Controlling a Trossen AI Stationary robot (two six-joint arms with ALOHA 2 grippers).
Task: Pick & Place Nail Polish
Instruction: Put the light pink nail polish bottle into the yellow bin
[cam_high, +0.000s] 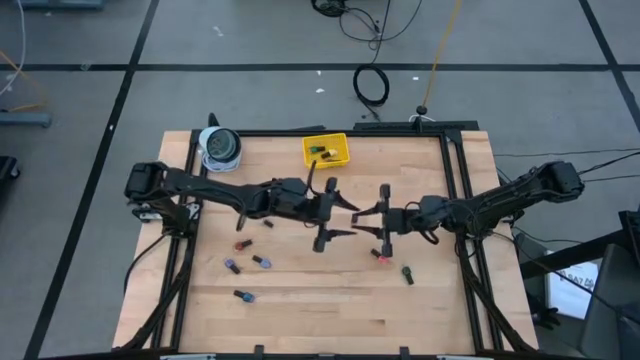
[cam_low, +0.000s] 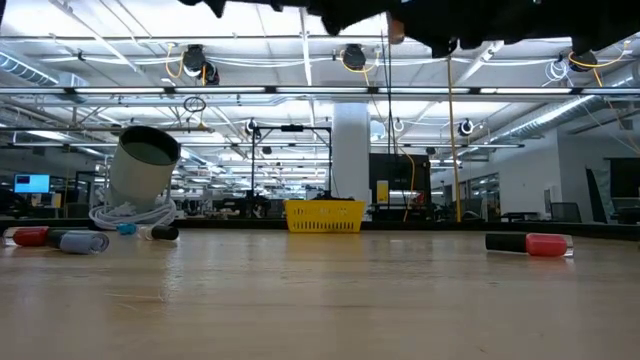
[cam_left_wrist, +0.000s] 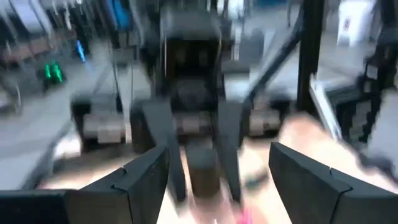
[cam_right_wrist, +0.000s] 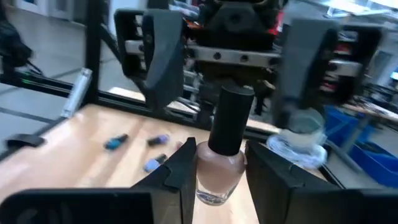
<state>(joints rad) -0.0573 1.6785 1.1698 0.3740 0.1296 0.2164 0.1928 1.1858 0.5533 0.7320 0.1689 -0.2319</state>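
My right gripper (cam_right_wrist: 221, 171) is shut on a nail polish bottle (cam_right_wrist: 219, 177) with a pale brown-pink body and a dark cap. It holds the bottle above the table's middle (cam_high: 368, 218). My left gripper (cam_high: 345, 218) faces it from the left, close by, open and empty. Its own fingers show spread wide in the left wrist view (cam_left_wrist: 217, 180) and touch nothing. Several other bottles lie on their sides on the table: red (cam_high: 241, 245), purple (cam_high: 230, 265), blue (cam_high: 262, 262), red (cam_high: 380, 255) and green (cam_high: 407, 273). My right gripper pinches the bottle's glass body (cam_right_wrist: 205, 174) between its two fingers, one on each side. The fingers reach level from the table's right. The dark cap (cam_right_wrist: 231, 118) stands free of the fingers, before the left gripper's open jaws. The bottle is lifted clear of the table.
A yellow tray (cam_high: 340, 158) with a few bottles in it stands at the table's far edge. A round grey-white container stands at the far left. Black frame rails (cam_high: 455, 190) run along the table's sides. The near part of the table is bare wood.
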